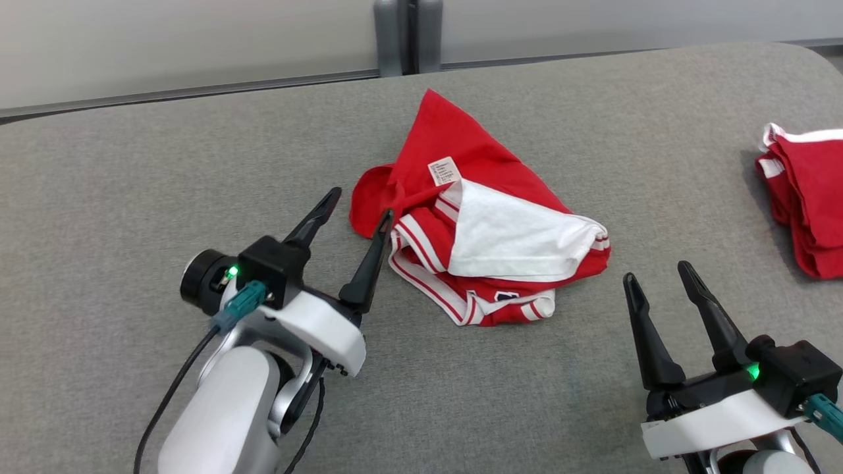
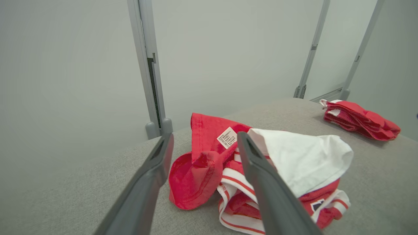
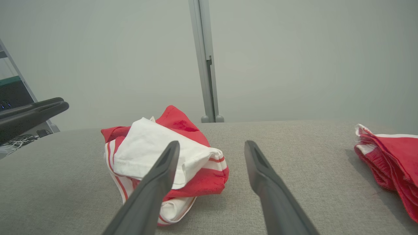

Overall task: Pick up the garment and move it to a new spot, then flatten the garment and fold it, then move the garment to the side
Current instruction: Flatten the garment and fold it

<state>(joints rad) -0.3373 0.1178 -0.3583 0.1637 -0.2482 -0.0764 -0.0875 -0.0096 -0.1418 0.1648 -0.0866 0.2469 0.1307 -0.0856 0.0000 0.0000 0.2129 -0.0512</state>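
A crumpled red garment [image 1: 474, 197] with white stripes and a white panel lies in a heap at the middle of the grey table [image 1: 197, 151]. A small care label faces up on it. My left gripper [image 1: 361, 203] hovers open just left of the heap, one fingertip close to its red edge, nothing held. Through the left wrist view, the garment [image 2: 202, 176] sits between and beyond the open left gripper [image 2: 204, 138]. My right gripper [image 1: 657, 272] stands open to the right of the heap, apart from it. The right wrist view has the garment [image 3: 143, 153] at left behind my right gripper [image 3: 211, 145].
A second pile of red and white cloth [image 1: 807, 191] lies at the table's right edge, also in the wrist views as the red pile [image 2: 359, 119] and the red pile [image 3: 392, 160]. A grey post [image 1: 408, 36] stands behind the table's far edge, against a pale wall.
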